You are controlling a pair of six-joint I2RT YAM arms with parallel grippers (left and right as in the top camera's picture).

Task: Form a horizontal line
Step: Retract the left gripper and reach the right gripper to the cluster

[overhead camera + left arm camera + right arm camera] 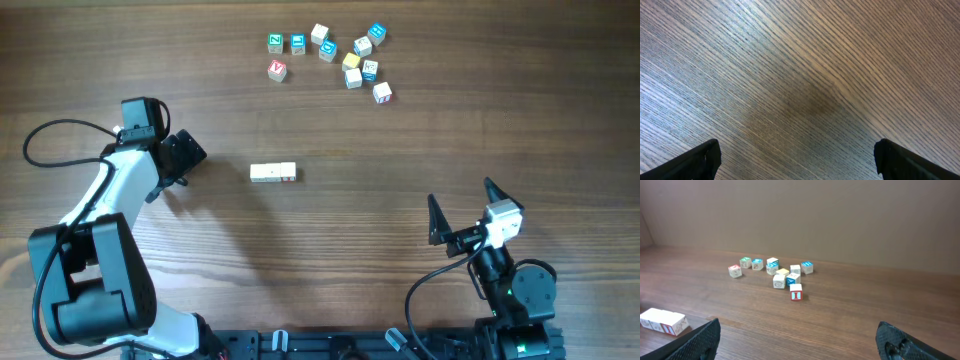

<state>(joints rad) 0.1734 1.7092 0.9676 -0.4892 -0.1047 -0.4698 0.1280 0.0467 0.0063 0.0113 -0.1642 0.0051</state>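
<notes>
Right wrist: red "I" on loose cube [796,292], beyond short row [662,321].

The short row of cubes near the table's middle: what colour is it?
The row is whitish with small red marks, clearest in the right wrist view.

A brown wood-grain surface [400,250] fills the overhead view, its grain running from 9 o'clock to 3 o'clock, evenly lit with only soft shadows. In the left wrist view the same grain runs on a slant, with a pale sheen of light toward 11 o'clock and a darker, dull patch near the middle. In the right wrist view a plain, matte grey-brown wall [840,215] rises at 12 o'clock, meeting the far edge of the surface in a straight line; it has no windows or marks.
</notes>
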